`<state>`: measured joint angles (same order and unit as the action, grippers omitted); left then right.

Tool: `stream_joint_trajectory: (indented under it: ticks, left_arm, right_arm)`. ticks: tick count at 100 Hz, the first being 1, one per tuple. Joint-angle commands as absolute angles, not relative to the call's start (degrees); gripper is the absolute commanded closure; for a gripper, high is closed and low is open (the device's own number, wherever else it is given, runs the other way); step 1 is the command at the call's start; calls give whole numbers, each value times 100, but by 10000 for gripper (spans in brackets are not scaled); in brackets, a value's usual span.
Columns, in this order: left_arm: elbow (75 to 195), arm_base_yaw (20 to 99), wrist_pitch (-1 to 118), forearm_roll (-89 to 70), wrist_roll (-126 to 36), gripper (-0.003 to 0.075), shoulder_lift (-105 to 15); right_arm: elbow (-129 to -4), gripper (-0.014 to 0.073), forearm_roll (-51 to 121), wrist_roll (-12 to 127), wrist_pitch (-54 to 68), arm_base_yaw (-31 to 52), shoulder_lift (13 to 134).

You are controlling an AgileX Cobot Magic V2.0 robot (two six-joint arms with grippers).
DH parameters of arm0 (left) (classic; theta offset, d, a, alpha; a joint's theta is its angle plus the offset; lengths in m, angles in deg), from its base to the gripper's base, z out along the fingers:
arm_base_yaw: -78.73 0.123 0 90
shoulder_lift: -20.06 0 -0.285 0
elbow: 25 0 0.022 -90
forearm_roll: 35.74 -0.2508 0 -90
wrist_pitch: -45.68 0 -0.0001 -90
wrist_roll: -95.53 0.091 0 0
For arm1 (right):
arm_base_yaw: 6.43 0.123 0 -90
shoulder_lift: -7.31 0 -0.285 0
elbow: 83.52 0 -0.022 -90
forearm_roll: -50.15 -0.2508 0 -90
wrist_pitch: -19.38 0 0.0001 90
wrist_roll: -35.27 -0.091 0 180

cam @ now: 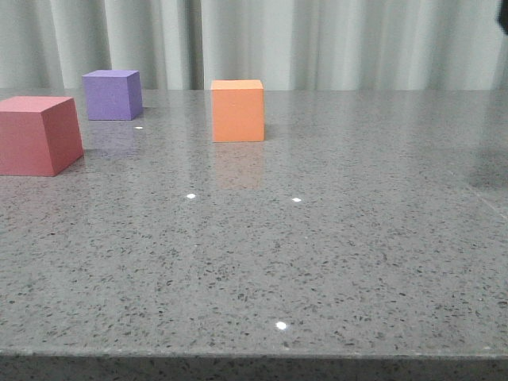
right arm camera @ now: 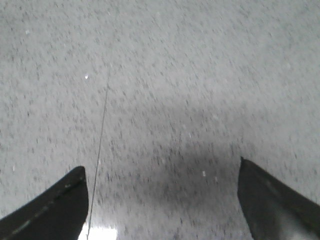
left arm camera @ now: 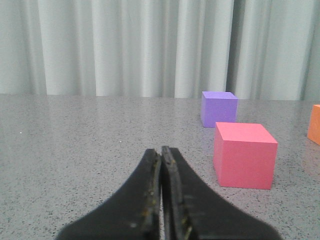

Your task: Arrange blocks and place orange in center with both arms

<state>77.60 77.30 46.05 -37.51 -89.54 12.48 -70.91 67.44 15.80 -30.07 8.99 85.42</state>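
Note:
The orange cube point(cam: 237, 110) stands on the grey speckled table at the back, left of the middle. The purple cube point(cam: 113, 94) stands at the back left. The red-pink cube point(cam: 36, 134) stands nearer, at the far left edge of the front view. In the left wrist view my left gripper point(left arm camera: 161, 150) is shut and empty, low over the table, with the red-pink cube point(left arm camera: 244, 155), the purple cube point(left arm camera: 218, 108) and an edge of the orange cube point(left arm camera: 315, 125) ahead of it. My right gripper point(right arm camera: 161, 172) is open and empty above bare table, casting a shadow.
Pale curtains point(cam: 317, 40) hang behind the table's far edge. The table's front edge point(cam: 254, 355) runs across the bottom of the front view. A thin seam line point(right arm camera: 102, 130) crosses the tabletop in the right wrist view. A dark bit of arm point(cam: 503, 17) shows at the top right.

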Motion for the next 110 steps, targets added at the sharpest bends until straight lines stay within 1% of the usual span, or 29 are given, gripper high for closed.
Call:
stream_joint_trajectory:
  ticks: [1, 11, 28, 43, 57, 67, 101, 106, 110]
  left_arm:
    - [7523, 7743, 4133, -3736, -8973, 741, 1459]
    - [7523, 7743, 4133, -3736, -8973, 741, 1459]
    - [7523, 7743, 4133, -3736, -8973, 741, 1459]
    - [7523, 7743, 4133, -3736, -8973, 741, 1459]
    - [7523, 7743, 4133, -3736, -8973, 741, 1459]
    - [7523, 7743, 4133, -3736, -8973, 741, 1459]
    - [7523, 7743, 4133, -3736, -8973, 741, 1459]
    - [7523, 7743, 4133, -3736, -8973, 741, 1459]
    - [7523, 7743, 4133, -3736, -8973, 741, 1459]
  right_arm:
    - [-6549, -11, 7028, 1330, -2335, 856, 7632]
    - [-5800, -11, 7172, 1030, -2045, 856, 6645]
    - [-4851, -11, 7428, 901, -1832, 856, 5060]
    - [-4234, -11, 7539, 901, -1800, 856, 3571]
    - [-3754, -11, 7643, 901, -1747, 856, 2575]
    - [-3474, -11, 7643, 901, -1649, 856, 2319]
    - [-2990, -11, 7638, 901, -785, 856, 2319]
    - [-2981, -5, 7642, 901, -619, 856, 2319]
    - [-2973, 20, 7671, 901, -459, 856, 2319]
